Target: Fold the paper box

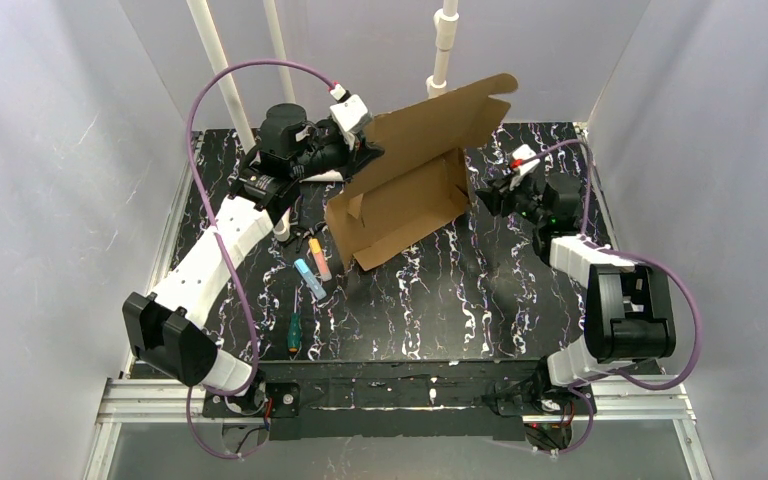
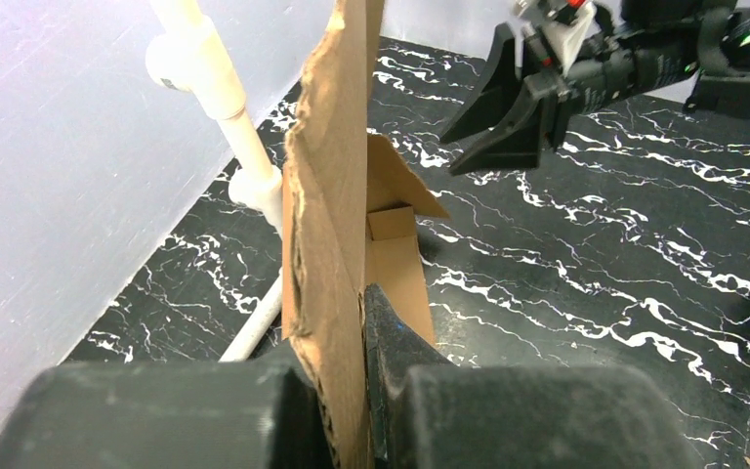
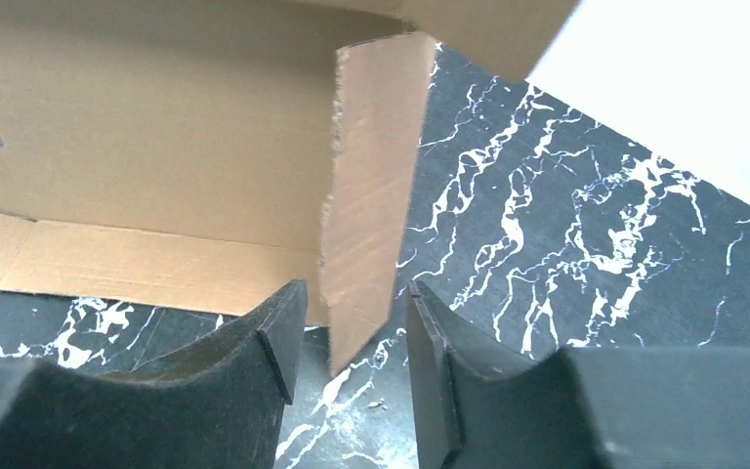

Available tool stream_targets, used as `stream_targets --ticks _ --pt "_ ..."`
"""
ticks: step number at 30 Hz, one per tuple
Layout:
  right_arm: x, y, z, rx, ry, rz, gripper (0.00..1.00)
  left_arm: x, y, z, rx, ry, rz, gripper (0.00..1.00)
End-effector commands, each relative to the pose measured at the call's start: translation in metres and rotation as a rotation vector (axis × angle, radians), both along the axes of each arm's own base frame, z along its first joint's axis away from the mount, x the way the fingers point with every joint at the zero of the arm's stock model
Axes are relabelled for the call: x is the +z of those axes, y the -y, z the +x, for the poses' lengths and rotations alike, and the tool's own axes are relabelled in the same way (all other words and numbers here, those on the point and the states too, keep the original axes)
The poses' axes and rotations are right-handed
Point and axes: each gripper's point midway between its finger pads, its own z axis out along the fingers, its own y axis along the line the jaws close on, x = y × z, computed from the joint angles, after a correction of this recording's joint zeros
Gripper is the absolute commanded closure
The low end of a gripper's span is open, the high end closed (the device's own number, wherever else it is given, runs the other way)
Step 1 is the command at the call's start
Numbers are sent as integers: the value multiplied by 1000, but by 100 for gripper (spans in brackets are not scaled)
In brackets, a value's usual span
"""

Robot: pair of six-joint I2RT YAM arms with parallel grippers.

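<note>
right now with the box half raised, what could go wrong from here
Only the left gripper clamps the paper box, on one wall edge, so the raised sheet may swing or sag. The right gripper has its jaws open near the side flap without gripping it; a sideways move could snag and crease it. The markers lie by the box's near corner, so the box might come down on them.
</note>
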Motion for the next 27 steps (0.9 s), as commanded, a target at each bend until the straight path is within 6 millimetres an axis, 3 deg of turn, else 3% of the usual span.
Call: stream_targets --ticks 1,4,8,13,19,23,27 --pt "43 11 -12 99 93 32 47 -17 -13 -9 17 -70 34 100" --pt "46 24 -17 108 100 32 39 -17 -12 -11 6 -81 30 100" --pt "44 39 -10 76 79 37 37 -18 -10 -15 -16 -95 20 100" --pt "31 53 21 -17 19 57 38 -20 -9 -21 -34 -112 8 100" --pt "-15 37 66 102 -153 156 34 -18 -7 -25 -42 -125 -16 100" --pt "-18 18 78 201 -167 257 27 -13 -6 -27 -48 -132 -32 100" --pt "-19 -4 74 290 -177 317 23 -10 -3 -28 -63 -141 -44 100"
